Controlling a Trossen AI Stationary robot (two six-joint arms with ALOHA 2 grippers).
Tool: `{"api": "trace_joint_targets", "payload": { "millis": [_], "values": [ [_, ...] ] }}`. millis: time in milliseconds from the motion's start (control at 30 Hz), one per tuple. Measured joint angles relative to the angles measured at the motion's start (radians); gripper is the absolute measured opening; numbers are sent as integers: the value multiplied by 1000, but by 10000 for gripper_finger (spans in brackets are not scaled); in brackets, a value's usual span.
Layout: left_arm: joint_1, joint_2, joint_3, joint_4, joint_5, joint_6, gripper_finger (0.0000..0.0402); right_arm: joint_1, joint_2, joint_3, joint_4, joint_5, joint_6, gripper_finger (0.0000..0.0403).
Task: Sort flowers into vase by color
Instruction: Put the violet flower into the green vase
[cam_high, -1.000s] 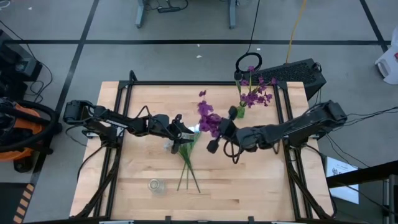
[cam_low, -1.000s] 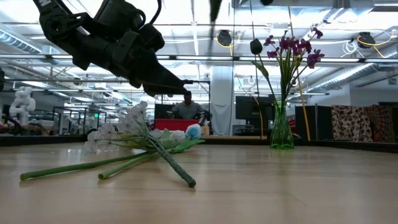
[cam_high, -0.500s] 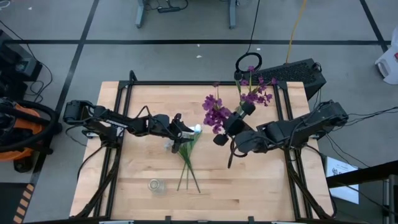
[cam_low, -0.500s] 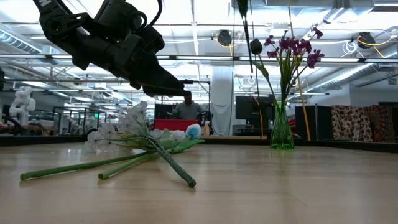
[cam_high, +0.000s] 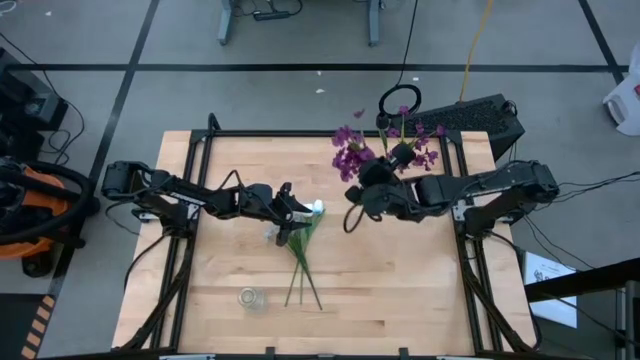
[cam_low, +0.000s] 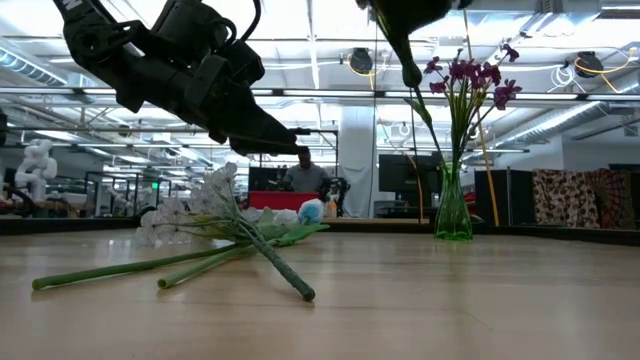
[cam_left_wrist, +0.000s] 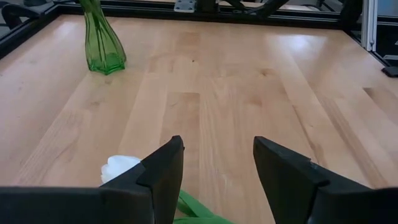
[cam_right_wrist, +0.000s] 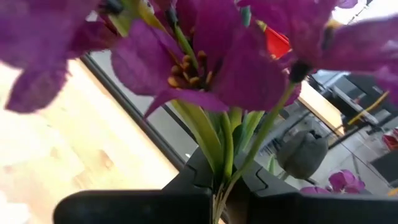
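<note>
Carrying a purple flower (cam_high: 350, 155) stem-down in my right gripper (cam_high: 368, 190), fingers clamped on the stem, just short of the green vase (cam_high: 386, 180) so it can drop in. Left gripper (cam_high: 296, 210) hovers wide apart above the white flowers (cam_high: 305, 225).

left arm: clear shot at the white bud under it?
Probably yes. The left gripper hangs open right over the flower pile, the white bud just past its fingers, with nothing between. The right gripper is away, holding a purple flower.
</note>
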Motion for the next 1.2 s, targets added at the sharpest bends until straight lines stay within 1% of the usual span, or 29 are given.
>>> {"api": "trace_joint_targets", "payload": {
  "millis": [167, 300, 433, 600, 767, 900, 1067, 1200],
  "values": [
    [0, 0, 0, 0, 0, 0, 201, -46, 0, -19, 3, -3, -3, 5],
    [0, 0, 0, 0, 0, 0, 201, -60, 0, -38, 4, 0, -3, 6],
    [0, 0, 0, 0, 0, 1, 201, -55, 0, -95, 17, 59, 46, 6],
    [0, 0, 0, 0, 0, 3, 201, -39, 1, -160, 91, 100, 62, 6],
    [0, 0, 0, -1, 0, 3, 201, -38, 0, -163, 124, 113, 36, 6],
    [0, 0, 0, 0, 0, 5, 201, -38, 0, -163, 141, 151, -3, 6],
    [0, 0, 0, 0, 0, 5, 201, -38, 0, -163, 133, 151, 0, 6],
    [0, 0, 0, 0, 0, 5, 201, -38, 0, -163, 123, 151, 35, 6]
  ]
}}
